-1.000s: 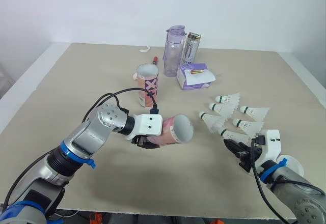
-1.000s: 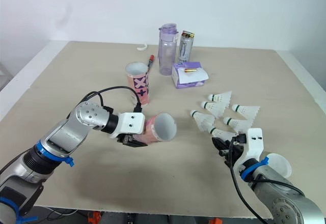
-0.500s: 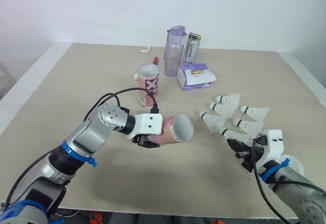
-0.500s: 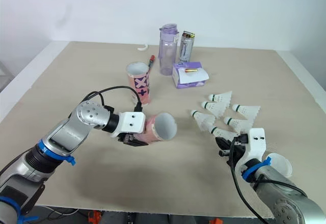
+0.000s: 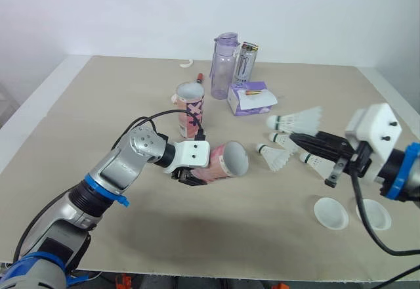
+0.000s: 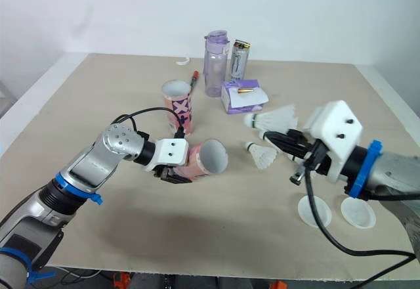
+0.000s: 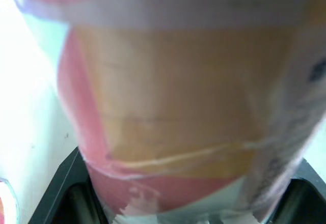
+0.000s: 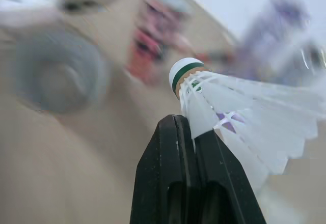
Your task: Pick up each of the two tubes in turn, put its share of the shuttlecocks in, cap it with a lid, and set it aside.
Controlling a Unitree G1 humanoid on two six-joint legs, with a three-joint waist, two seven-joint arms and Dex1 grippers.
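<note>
White shuttlecock (image 5: 298,119) clamped in right hand (image 5: 305,136), tube (image 5: 222,164) in left hand (image 5: 190,176); second tube (image 5: 191,108), two lids (image 5: 331,213).

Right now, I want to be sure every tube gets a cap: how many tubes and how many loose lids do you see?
Tubes: 2 (held tube in the left gripper; standing tube on the table)
Lids: 2 (one lid, other lid, both lying loose)
Total: 4
</note>
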